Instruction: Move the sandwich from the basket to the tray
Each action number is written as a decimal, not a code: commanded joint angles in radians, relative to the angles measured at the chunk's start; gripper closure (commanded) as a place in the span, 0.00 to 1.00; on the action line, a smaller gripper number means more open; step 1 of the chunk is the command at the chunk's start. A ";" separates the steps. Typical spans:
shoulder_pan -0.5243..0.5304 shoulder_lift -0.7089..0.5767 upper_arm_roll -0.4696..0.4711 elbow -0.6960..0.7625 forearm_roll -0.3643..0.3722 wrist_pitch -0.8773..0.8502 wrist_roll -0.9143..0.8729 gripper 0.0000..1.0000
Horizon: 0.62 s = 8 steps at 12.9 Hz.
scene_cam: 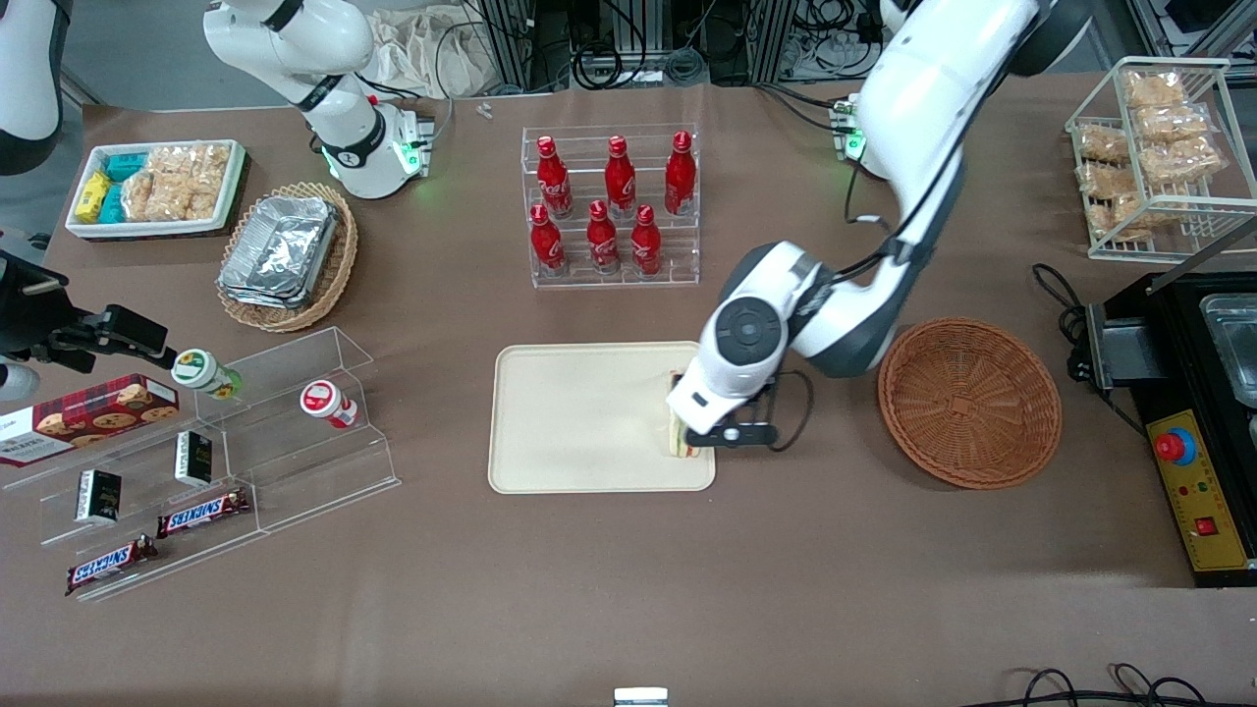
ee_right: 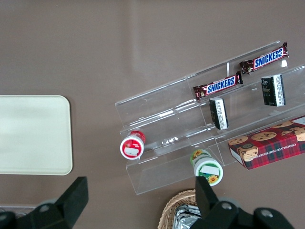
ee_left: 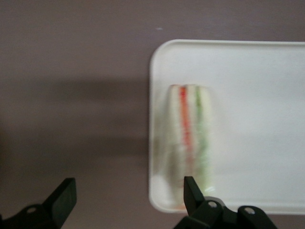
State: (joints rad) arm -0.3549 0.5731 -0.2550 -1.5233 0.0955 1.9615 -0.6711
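Sandwich (ee_left: 188, 138) at tray (ee_left: 257, 90) edge; hand (ee_left: 128, 195) spread above.

I'm hovering my pincer (scene_cam: 709, 437) low over the middle of the brown-clothed table (scene_cam: 628, 609), which is spreading out all around it. Farther from the front camera than my pincer, black cables (scene_cam: 628, 59) are tangling on the grey floor (scene_cam: 147, 59). A soft shadow (ee_left: 71, 119) is lying on the cloth just beside my pincer.

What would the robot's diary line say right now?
sandwich: on tray, near basket-side edge | basket: empty | gripper: open above sandwich, fingers apart
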 commanded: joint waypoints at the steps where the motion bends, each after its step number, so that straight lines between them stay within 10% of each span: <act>1: 0.115 -0.128 -0.006 -0.040 -0.007 -0.125 0.106 0.00; 8: 0.362 -0.311 -0.001 -0.035 0.009 -0.348 0.496 0.00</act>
State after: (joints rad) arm -0.0512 0.3269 -0.2480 -1.5283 0.0956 1.6466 -0.2667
